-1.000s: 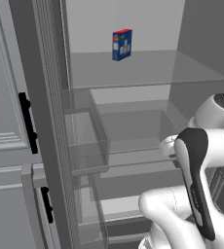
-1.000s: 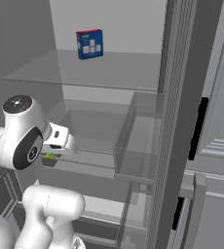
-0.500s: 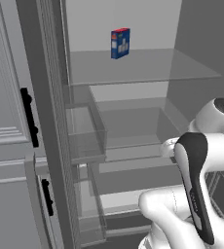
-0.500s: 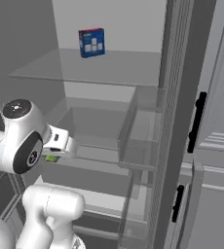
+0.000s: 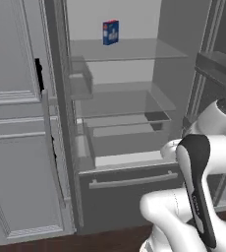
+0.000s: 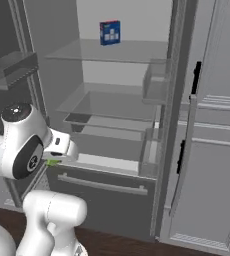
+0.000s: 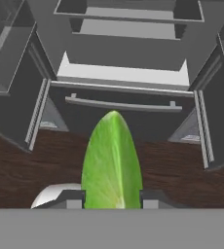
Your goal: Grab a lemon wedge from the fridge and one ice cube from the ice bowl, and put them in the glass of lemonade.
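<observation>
Clamped between the gripper (image 7: 112, 200) fingers, the lemon wedge (image 7: 112, 163), held outside the open fridge (image 6: 118, 107) above the dark wood floor (image 7: 16, 168), in front of the freezer drawer (image 7: 121, 104). Fetching step judged done, carrying step in hand. Next: bring the wedge to the glass of lemonade, keeping the grip firm.

The arm (image 5: 203, 192) has smooth white rounded shells with a long black glossy strip on one link. A round dark grey cap closes one joint (image 6: 18, 111).
</observation>
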